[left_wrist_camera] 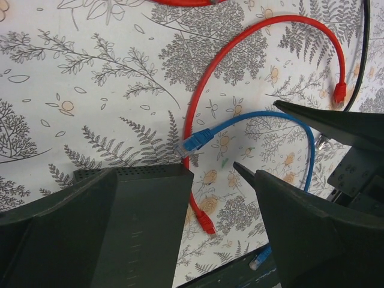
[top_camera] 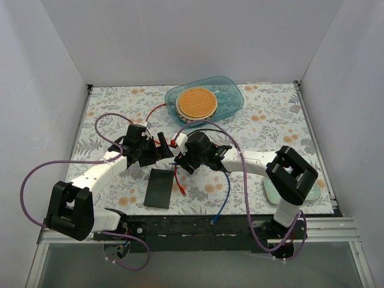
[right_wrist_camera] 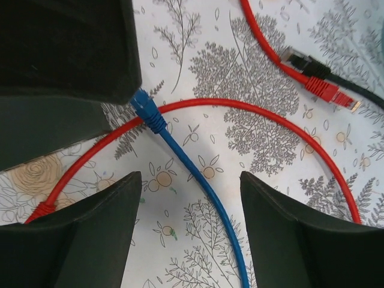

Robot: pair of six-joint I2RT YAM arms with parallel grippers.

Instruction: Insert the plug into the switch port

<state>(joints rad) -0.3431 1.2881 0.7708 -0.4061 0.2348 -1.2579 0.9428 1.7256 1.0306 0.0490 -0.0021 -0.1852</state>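
Observation:
The switch (top_camera: 158, 188) is a flat black box lying on the floral cloth; it also fills the lower left of the left wrist view (left_wrist_camera: 144, 222). The blue plug (left_wrist_camera: 195, 141) lies on the cloth, its clear tip just outside the switch's far corner. My left gripper (top_camera: 149, 155) (left_wrist_camera: 162, 171) is open and empty above the switch's far edge. My right gripper (top_camera: 182, 162) (right_wrist_camera: 191, 175) is open, its fingers straddling the blue cable (right_wrist_camera: 204, 189) just behind the plug (right_wrist_camera: 146, 110). In the right wrist view the plug's tip is hidden by a black mass at upper left.
Red cables (left_wrist_camera: 240, 42) loop around the plug, with one red plug (left_wrist_camera: 206, 223) beside the switch. The blue cable's other end (left_wrist_camera: 259, 259) lies at the table's front edge. A blue-green tray (top_camera: 231, 96) holds an orange disc at the back. A pale green pad (top_camera: 314, 191) lies under the right arm.

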